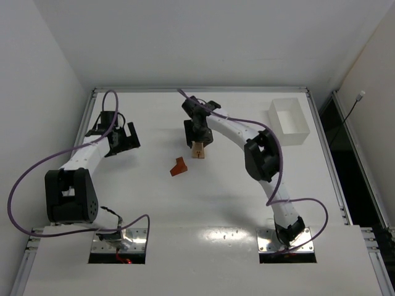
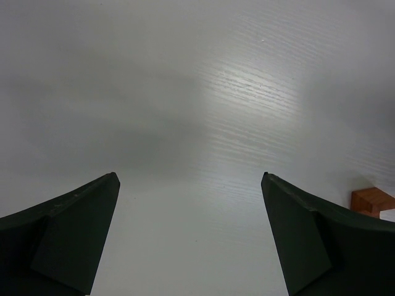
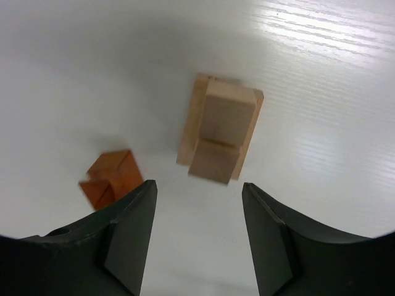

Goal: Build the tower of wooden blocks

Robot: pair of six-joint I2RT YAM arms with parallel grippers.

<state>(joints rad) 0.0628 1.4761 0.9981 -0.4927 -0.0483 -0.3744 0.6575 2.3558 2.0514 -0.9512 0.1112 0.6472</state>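
Dark fingers of the right gripper (image 3: 199,184) are seen closest in the right wrist view, held apart with nothing between them. The tower (image 3: 219,132), a short stack of pale tan wood blocks, stands just beyond their tips, free of any grip, near the middle of the table (image 1: 234,203). One reddish-brown block (image 3: 110,177) lies loose just beside the tower, on its left. The left gripper (image 2: 189,176) is spread wide and empty, well apart from the stack. A white tray (image 1: 293,137) sits at the far right. The step in hand is judged to be the release of a tan block onto the stack. Next, the reddish-brown block would need to be grasped squarely and set on top without the stack being nudged
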